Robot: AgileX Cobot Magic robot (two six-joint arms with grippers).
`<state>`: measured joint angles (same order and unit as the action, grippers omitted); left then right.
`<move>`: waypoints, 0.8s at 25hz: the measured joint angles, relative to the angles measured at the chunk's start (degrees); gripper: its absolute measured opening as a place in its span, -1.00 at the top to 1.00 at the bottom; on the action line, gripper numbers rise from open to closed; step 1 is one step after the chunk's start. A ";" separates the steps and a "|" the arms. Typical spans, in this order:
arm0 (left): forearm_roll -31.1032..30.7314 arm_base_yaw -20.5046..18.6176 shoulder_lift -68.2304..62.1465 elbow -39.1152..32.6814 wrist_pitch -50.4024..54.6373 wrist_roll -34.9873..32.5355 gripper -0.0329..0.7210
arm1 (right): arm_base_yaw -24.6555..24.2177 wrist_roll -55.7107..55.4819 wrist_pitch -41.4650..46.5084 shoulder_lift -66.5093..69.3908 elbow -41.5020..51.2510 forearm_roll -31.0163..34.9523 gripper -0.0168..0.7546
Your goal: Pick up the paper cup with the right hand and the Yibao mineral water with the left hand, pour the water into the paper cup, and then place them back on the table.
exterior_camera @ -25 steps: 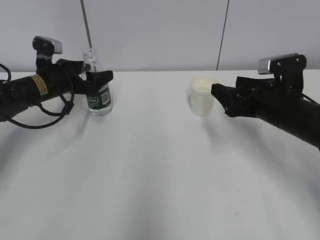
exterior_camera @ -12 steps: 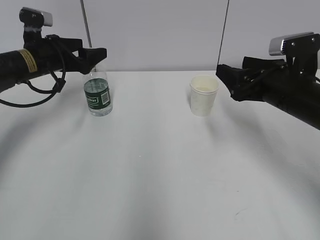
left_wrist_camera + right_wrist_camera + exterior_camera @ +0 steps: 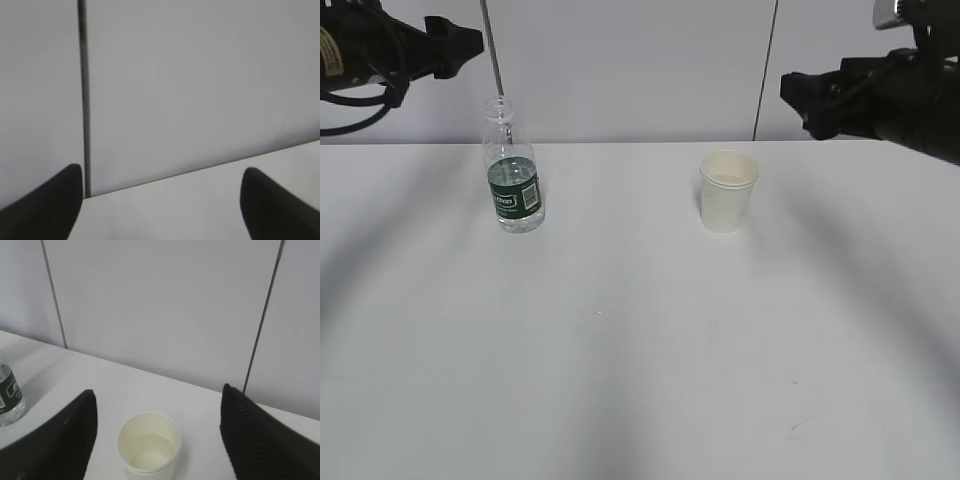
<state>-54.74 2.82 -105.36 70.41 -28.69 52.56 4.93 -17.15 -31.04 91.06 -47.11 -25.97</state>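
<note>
The Yibao mineral water bottle (image 3: 512,180), clear with a dark green label and no cap, stands upright on the white table (image 3: 620,340) at the left. The paper cup (image 3: 727,190) stands at the centre right, with liquid in its bottom (image 3: 149,450). My left gripper (image 3: 460,42) is open, raised high above and left of the bottle, and empty (image 3: 162,205). My right gripper (image 3: 798,100) is open, raised above and right of the cup. The right wrist view shows the cup below and between the spread fingers (image 3: 70,440). The bottle shows at its left edge (image 3: 9,395).
A grey panelled wall (image 3: 640,60) with dark vertical seams rises behind the table's far edge. White tabletop stretches in front of the bottle and cup, with a few tiny dark marks (image 3: 795,380).
Both arms have risen and drawn outward. The left gripper moved up and left away from the bottle. The right gripper moved up and right away from the cup. Bottle and cup stayed put.
</note>
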 joint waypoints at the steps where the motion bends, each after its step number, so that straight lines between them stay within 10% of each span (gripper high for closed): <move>1: 0.04 0.00 1.04 -0.07 1.86 0.88 -0.64 | 0.00 -0.39 1.16 -0.69 -0.80 0.00 -0.59; 13: 3.06 6.66 11.32 -0.16 45.70 3.58 -0.56 | 0.00 -2.60 5.59 -2.55 -3.24 -0.10 -0.59; 20: 17.71 9.05 11.77 -0.16 60.09 -6.72 -0.46 | 0.00 -4.66 6.19 -2.55 -3.24 -0.10 -0.59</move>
<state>-37.03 11.87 -93.59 70.26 31.40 45.84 4.93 -21.81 -24.85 88.51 -50.35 -26.08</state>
